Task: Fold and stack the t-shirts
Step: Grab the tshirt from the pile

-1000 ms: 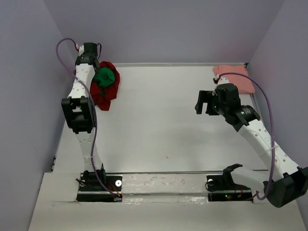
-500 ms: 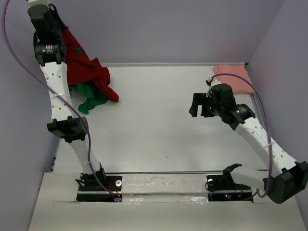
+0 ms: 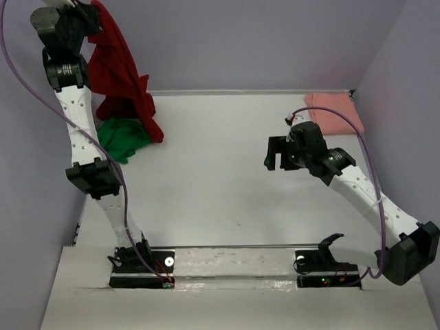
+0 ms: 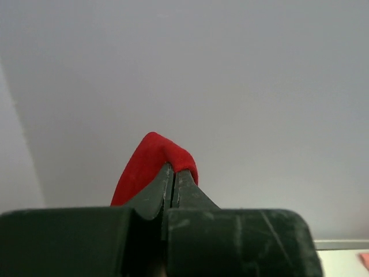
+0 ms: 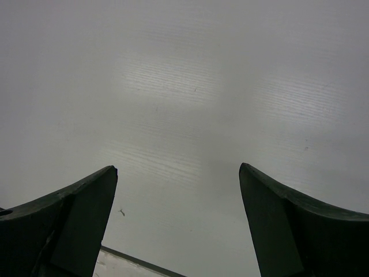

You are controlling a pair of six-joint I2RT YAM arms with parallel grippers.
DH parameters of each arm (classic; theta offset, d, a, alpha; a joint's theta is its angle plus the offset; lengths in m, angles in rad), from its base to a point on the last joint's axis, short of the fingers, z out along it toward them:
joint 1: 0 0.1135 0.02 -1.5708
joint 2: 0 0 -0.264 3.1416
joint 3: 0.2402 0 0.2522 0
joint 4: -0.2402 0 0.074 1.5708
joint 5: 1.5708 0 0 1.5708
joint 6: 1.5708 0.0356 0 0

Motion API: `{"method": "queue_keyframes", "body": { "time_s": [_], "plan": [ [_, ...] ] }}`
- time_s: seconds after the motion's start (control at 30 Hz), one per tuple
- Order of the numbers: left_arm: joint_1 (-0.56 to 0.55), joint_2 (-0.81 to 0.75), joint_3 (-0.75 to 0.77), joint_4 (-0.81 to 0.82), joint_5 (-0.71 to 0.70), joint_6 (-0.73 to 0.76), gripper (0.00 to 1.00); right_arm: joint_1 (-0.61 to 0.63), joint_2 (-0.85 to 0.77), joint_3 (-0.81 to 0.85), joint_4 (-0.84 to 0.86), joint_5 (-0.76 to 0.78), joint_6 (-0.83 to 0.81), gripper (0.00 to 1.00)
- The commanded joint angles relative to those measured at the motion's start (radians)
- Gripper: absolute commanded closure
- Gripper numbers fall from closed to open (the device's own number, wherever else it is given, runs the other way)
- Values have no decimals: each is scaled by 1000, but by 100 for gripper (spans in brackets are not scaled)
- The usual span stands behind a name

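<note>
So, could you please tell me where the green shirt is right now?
The green shirt lies crumpled at the far left of the table in the top view, just beneath the red shirt hanging from the left gripper.

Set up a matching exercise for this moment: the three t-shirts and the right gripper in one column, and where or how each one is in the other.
Column A
1. dark red t-shirt
2. green t-shirt
3. pink t-shirt
4. right gripper

Column B
a. lying flat at the far right corner of the table
b. open, over bare table
c. hanging from the shut left gripper, raised high
d. crumpled on the table at the far left

Pairs: 1-c, 2-d, 3-a, 4-b
</note>
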Motion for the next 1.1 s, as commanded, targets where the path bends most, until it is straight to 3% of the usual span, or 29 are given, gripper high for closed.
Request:
{"method": "queue_keyframes", "body": {
  "time_s": [0.0, 0.33, 0.5, 0.53, 0.63, 0.67, 0.73, 0.9, 1.07],
  "plan": [
    [-16, -84, 30, 237, 226, -134, 100, 19, -8, -4, 9, 33, 12, 9],
    [-197, -184, -13, 238, 453, -168, 100, 59, 26, -25, 37, 50, 44, 9],
    [-246, -303, -92, 211, 430, -159, 100, 90, 13, -11, 28, 229, 66, 11],
    [-283, -316, -92, 196, 421, -161, 100, 90, 16, 1, 19, 357, 81, 18],
    [-315, -382, -93, 92, 397, -115, 100, 90, 35, 89, -29, 536, 87, 35],
    [-329, -401, -93, 56, 357, -87, 100, 90, 42, 110, -34, 591, 96, 70],
    [-357, -469, -110, -16, 316, -26, 100, 90, 67, 177, -21, 697, 67, 100],
    [-357, -610, -128, -157, 133, 46, 100, 39, 157, 324, 6, 763, -26, 100],
    [-357, -711, -161, -225, 107, 22, 100, -21, 156, 479, 8, 849, -68, 100]
  ]
}}
